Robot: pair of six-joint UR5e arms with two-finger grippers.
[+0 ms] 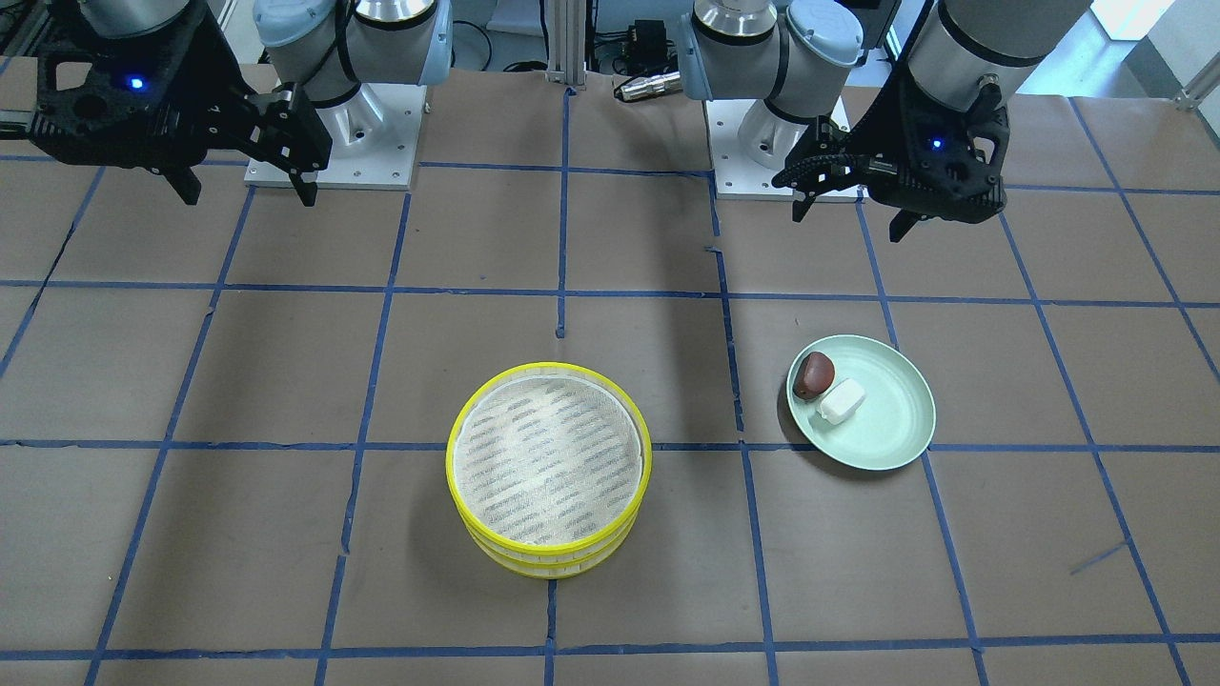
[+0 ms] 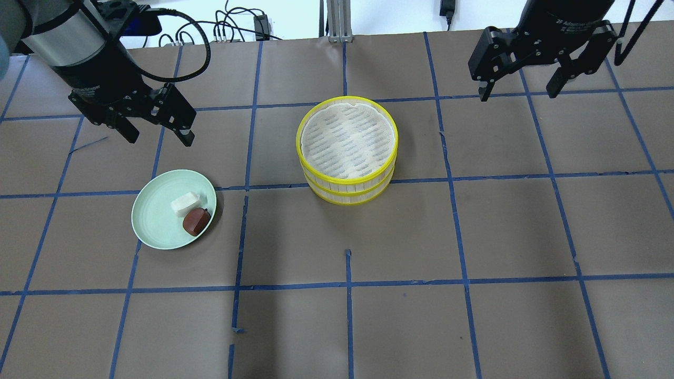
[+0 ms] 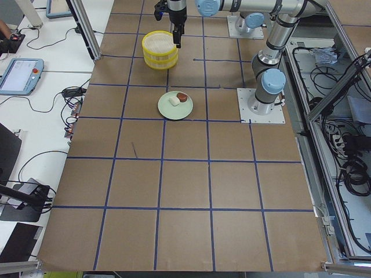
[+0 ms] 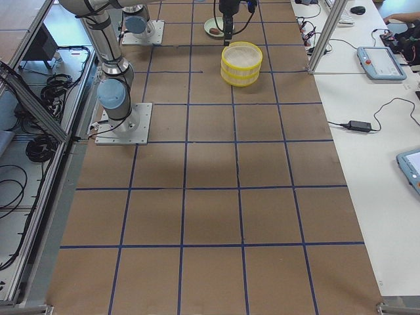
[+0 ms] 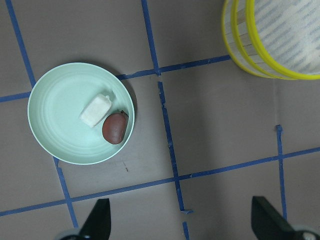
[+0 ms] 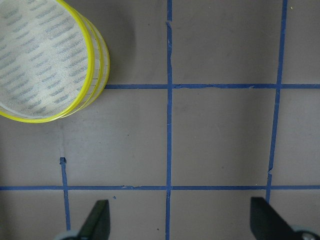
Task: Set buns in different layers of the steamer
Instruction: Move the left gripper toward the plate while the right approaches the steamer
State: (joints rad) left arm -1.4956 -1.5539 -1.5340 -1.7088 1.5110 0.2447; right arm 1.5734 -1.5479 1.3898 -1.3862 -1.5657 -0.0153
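On a brown, tape-gridded tabletop (image 2: 400, 237), both arms' jaws hang released while the white bun (image 2: 185, 203) and brown bun (image 2: 196, 220), probably light and squashy, best pinched gently across their sides, sit touching on a green plate (image 2: 152, 221) apart from the stacked steamer layers (image 2: 345, 185).

We're looking at a wide table (image 2: 400, 326) papered in brown and ruled into squares by blue tape (image 2: 347, 284). A metal post (image 2: 335, 18) rises at its far edge. Off one long side we see a white bench (image 3: 35, 116) carrying a tablet (image 3: 18, 75). Off the same side, a power brick (image 4: 359, 125) lies on a white top (image 4: 374, 184). Black cables (image 3: 351, 174) crowd one long side. The light is bright and even, the shadows soft.
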